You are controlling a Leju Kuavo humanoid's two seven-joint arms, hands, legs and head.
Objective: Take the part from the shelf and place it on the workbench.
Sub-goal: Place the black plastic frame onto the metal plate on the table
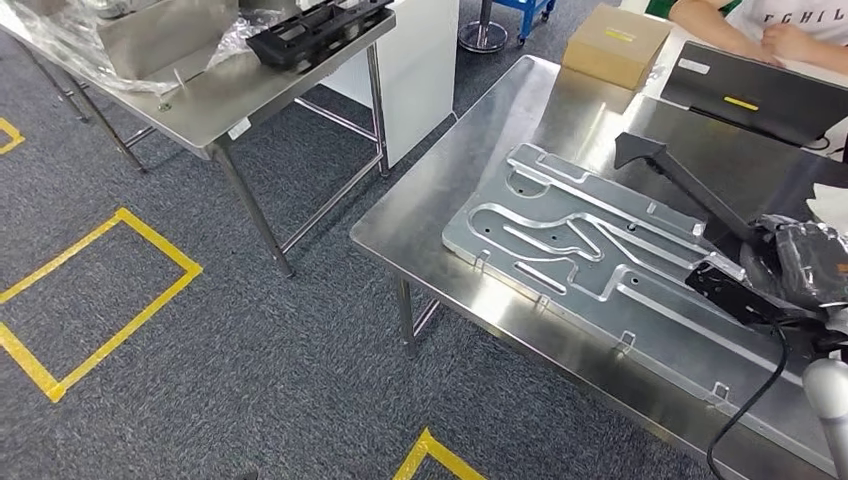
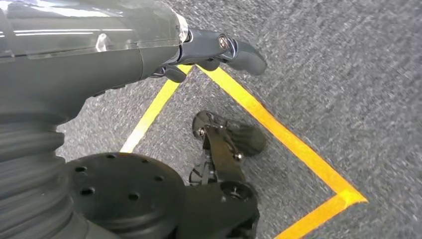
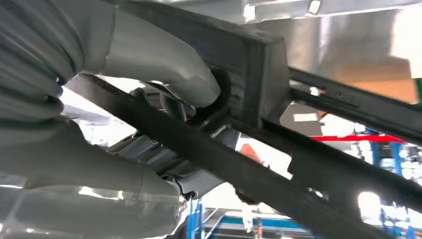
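Note:
The part [image 1: 690,190] is a long black frame with thin bars. My right hand [image 1: 800,260] holds it at the right edge of the head view, above the steel workbench [image 1: 470,180]; its far end hangs over the bare steel behind the grooved aluminium plate [image 1: 570,250]. In the right wrist view my thumb [image 3: 164,64] presses on the part's thick black block [image 3: 259,64], and the bars run away from the hand. My left hand [image 2: 124,50] hangs over the grey carpet with nothing in it and one dark finger [image 2: 239,50] stretched out.
A second steel table [image 1: 230,100] stands at the back left with a similar black frame [image 1: 315,30] and plastic-wrapped items. On the workbench lie a cardboard box [image 1: 612,45] and a black flat case [image 1: 750,95]. A person [image 1: 770,30] sits behind it. Yellow tape [image 1: 120,300] marks the floor.

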